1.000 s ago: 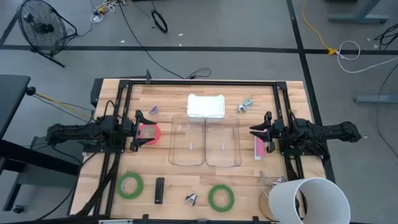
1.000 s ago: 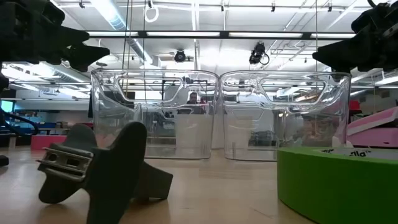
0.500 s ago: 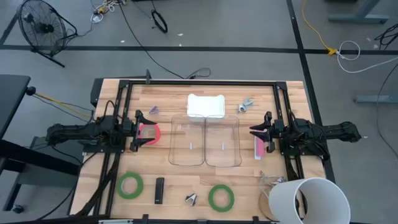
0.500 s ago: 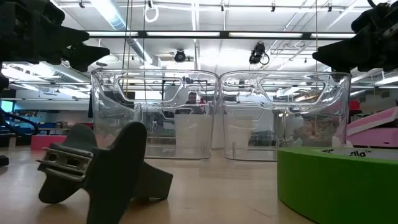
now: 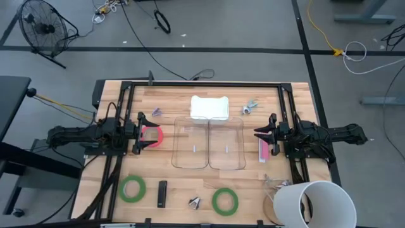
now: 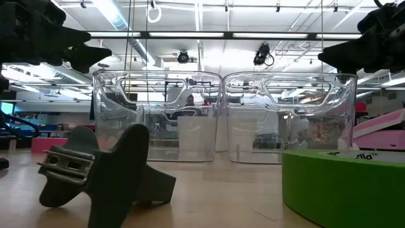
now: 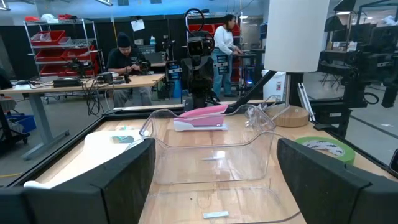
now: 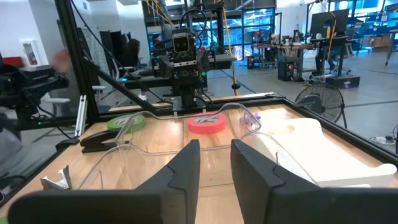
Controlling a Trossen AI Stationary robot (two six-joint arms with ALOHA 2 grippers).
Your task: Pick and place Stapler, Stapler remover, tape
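At the middle of the surface (image 5: 202, 180) stand two clear bins (image 5: 209, 143) side by side, both seemingly empty, so nothing looks placed yet. The left end effector (image 5: 140, 133) hovers at the bins' left side, its fingers spread wide and holding nothing; the red tape (image 5: 152, 135) lies right below it. The right end effector (image 5: 264, 133) mirrors it on the right side, fingers only a narrow gap apart and also empty, with the pink stapler (image 5: 262, 150) just beside it. Two green tape rolls (image 5: 133, 188) (image 5: 224, 201) sit near the front edge, a black stapler (image 5: 162, 193) between them, and a dark remover (image 5: 194, 202) close to the second roll; another remover (image 5: 250, 107) lies at the back right, and a third (image 5: 155, 112) at the back left. The first pick is probably the sensible step: each arm should take what lies nearest, the left dropping straight down over the red roll's rim, one finger inside the ring and one outside. The right needs to open wider before descending across the stapler's narrow body. Lift clear of the bin wall before moving over, since the transparent rims are easy to clip.
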